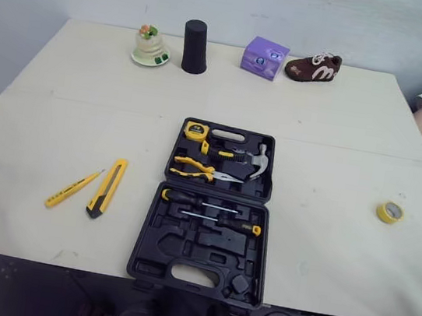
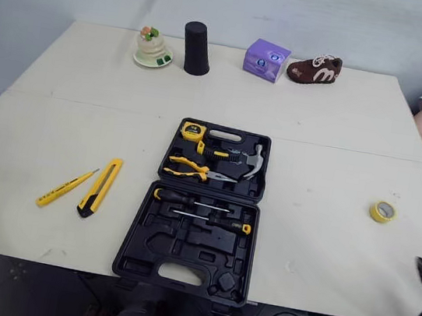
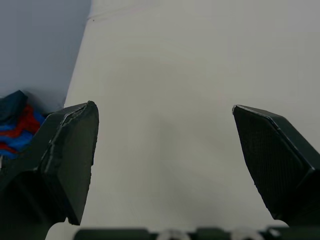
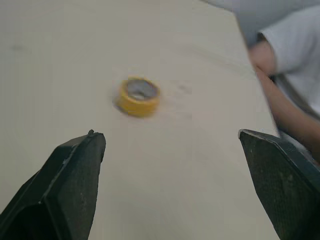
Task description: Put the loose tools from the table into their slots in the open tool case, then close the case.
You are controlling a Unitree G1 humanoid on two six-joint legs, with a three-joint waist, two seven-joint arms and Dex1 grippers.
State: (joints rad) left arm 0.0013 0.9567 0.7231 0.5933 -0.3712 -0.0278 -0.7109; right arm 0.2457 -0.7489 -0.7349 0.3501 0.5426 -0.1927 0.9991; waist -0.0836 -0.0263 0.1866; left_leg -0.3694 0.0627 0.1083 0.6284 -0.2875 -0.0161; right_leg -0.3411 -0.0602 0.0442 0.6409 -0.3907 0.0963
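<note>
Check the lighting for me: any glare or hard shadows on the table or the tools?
Left eye view: soft, even light, no glare on the table, no hard shadow by the black cup; the tool case is dark inside, yet the pliers stand out. Right wrist view: only a faint shadow beside the yellow tape roll. Left wrist view: table evenly lit.

Head stereo pair high, forward-down, sharing the whole table (image 1: pixel 343 114); wrist cameras low, close over its side edges.
</note>
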